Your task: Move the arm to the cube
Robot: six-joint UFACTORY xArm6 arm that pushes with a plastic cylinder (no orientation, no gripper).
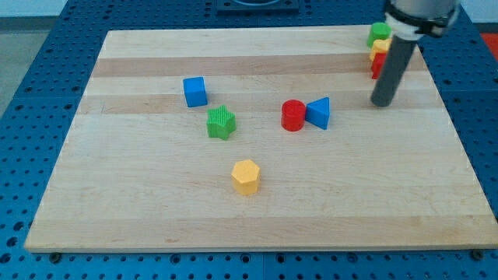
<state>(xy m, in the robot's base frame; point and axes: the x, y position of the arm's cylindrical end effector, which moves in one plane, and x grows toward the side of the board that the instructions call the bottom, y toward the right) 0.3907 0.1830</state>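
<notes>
My tip (382, 103) sits far right on the counter (257, 210), no gripper to report, well apart from the blue cube (194, 91) far left, so the crossing remains.

You can't make out the shapes of the green block (379, 32), yellow block (379, 46) and red block (376, 64) at the view's top right: the rod (391, 68) covers their right sides. The rod's upper part is cut off by the view's top edge.
</notes>
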